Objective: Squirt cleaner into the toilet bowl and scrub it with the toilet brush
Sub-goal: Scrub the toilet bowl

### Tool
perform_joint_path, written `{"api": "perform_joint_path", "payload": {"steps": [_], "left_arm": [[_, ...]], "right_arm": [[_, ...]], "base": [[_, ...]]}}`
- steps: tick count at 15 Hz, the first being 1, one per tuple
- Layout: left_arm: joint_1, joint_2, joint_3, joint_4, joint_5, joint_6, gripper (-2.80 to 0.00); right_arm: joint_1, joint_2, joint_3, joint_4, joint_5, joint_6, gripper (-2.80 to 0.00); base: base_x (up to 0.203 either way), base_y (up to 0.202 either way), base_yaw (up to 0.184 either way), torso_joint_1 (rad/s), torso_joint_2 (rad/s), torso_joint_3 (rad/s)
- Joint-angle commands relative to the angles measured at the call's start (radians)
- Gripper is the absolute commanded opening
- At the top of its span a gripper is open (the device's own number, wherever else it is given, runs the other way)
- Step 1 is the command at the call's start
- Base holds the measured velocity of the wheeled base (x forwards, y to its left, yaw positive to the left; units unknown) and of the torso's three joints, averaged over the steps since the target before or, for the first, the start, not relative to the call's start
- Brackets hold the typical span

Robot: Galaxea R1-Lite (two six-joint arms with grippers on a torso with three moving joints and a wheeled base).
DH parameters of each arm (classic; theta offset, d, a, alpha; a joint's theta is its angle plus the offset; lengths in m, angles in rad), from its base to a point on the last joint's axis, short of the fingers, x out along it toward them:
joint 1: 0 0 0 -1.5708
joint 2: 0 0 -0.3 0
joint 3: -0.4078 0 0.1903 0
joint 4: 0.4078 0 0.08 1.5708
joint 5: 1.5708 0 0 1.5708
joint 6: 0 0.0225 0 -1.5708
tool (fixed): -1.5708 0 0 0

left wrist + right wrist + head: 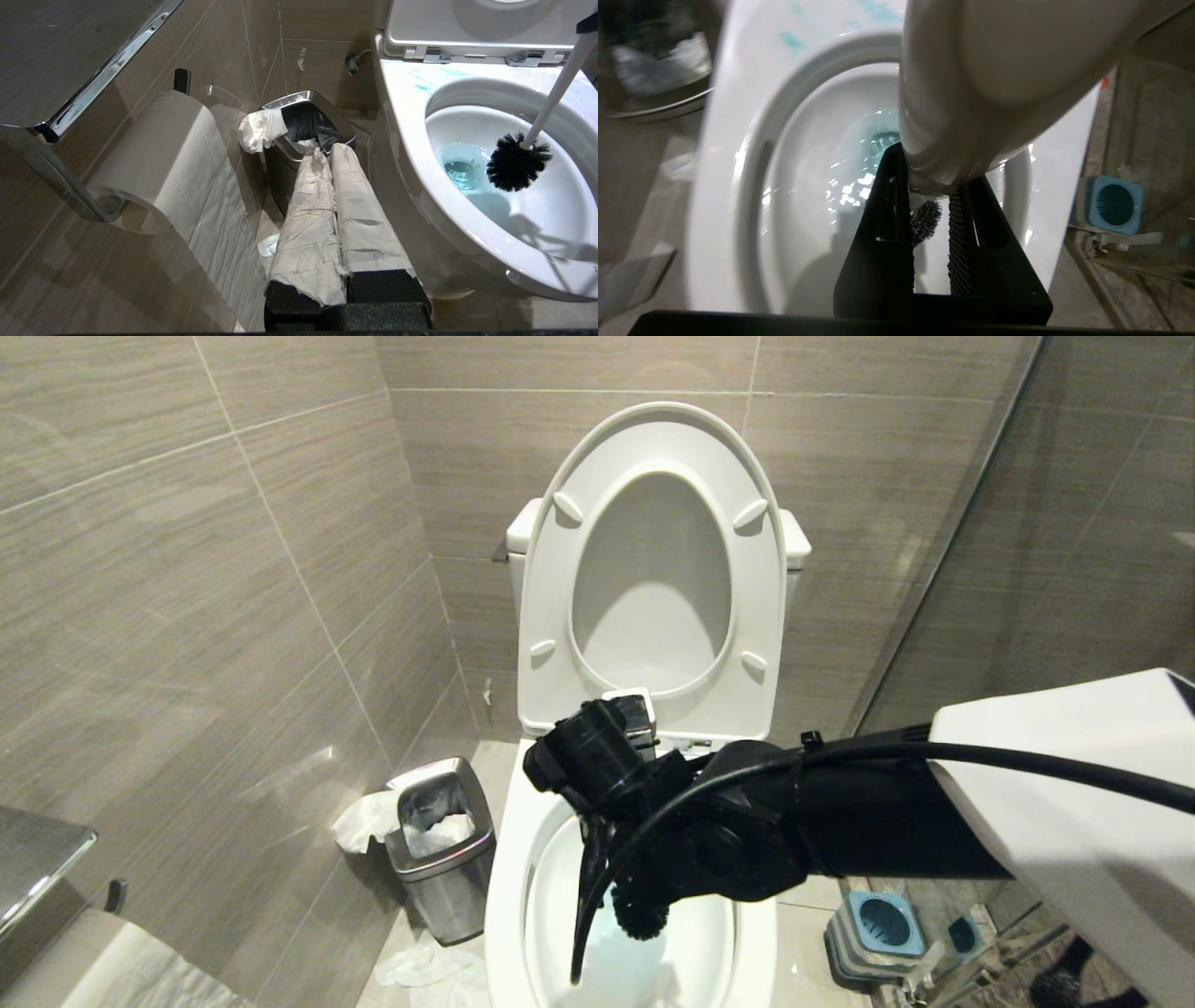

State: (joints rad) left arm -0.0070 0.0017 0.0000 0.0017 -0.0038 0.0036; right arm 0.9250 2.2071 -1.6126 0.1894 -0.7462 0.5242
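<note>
Over the toilet bowl [509, 896], right gripper [931, 205] apparently clamps the toilet brush [518, 161] handle.

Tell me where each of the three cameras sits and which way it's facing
Head view: on the head, looking forward and down at the toilet bowl; the right arm reaches across, its right gripper in view.
Left wrist view: behind the shut left gripper, low, facing the steel waste bin and paper roll.
Right wrist view: behind the right gripper, shut on the toilet brush, looking down into the bowl.
Shared: all three show the bowl and the brush's black bristle head.
</note>
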Motion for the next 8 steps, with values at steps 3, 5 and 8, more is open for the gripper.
{"api": "perform_joint_path", "payload": {"steps": [3,5,8], "left_arm": [[0.001,0.000,0.000,0.000,0.000,0.000,-2.80],[0.001,0.000,0.000,0.000,0.000,0.001,-2.80],[0.001,0.000,0.000,0.000,-0.001,0.001,-2.80]], "right_arm": [[0.079,-0.110,-0.060,0.003,0.022,0.002,-2.80],[0.079,-0.170,-0.064,0.016,-0.041,-0.065,-2.80],[0.078,-0.251,-0.058,0.022,-0.070,-0.120,-2.80]], "base": [[0.000,0.000,0.000,0.000,0.00,0.000],[0.000,0.000,0.000,0.000,0.00,0.000],[0.000,0.000,0.000,0.000,0.00,0.000]]}}
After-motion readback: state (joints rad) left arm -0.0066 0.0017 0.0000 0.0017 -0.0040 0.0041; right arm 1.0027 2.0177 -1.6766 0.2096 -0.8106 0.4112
